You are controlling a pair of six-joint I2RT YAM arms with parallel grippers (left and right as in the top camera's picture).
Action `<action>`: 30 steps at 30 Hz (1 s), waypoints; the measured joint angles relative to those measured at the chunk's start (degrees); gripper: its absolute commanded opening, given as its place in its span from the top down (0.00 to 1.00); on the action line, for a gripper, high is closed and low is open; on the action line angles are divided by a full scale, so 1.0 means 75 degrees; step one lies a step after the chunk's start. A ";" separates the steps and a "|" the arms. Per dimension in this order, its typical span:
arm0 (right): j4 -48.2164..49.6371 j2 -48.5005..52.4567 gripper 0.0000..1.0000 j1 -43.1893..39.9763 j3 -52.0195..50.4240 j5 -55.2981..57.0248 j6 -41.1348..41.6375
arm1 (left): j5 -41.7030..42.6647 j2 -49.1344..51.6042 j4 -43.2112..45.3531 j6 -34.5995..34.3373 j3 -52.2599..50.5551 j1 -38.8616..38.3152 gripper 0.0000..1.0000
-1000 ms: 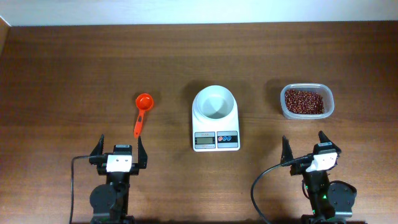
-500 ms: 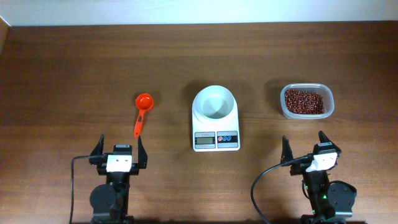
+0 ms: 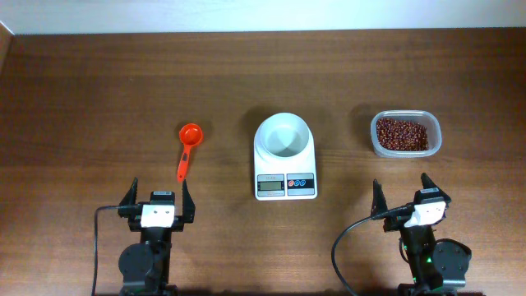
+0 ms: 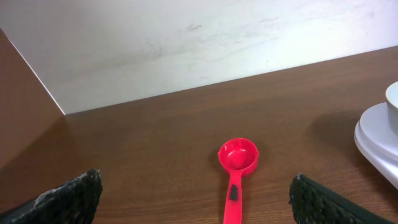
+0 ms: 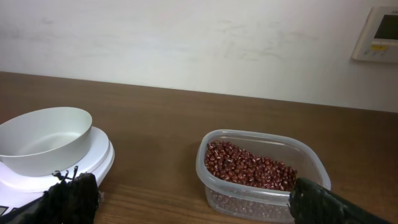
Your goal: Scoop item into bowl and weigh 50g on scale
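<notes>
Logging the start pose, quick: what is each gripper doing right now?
Left gripper: open, holding nothing.
Right gripper: open, holding nothing.

Black arms (image 3: pixel 146 261); white wrist blocks (image 3: pixel 156 215); black cables (image 3: pixel 95 247); tool fingers (image 4: pixel 68 196) apparently dimpled.

Dark wood-grain counter (image 3: pixel 99 82) meeting a scuffed off-white wall (image 4: pixel 186 43) along its far edge. Brown side panel (image 4: pixel 22 118) at the left end; small white wall-mounted control unit (image 5: pixel 378 34) at upper right.
</notes>
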 measured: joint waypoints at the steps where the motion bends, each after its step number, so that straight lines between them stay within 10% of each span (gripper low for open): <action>1: 0.0000 0.0000 0.01 0.0000 0.0000 0.0000 0.0003 | 0.0000 0.0000 0.0000 -0.0003 0.0000 0.0000 0.01; 30: 0.0000 0.0000 0.01 0.0000 0.0000 0.0000 0.0006 | 0.0090 0.0000 -0.0003 -0.0501 0.0000 0.0000 0.01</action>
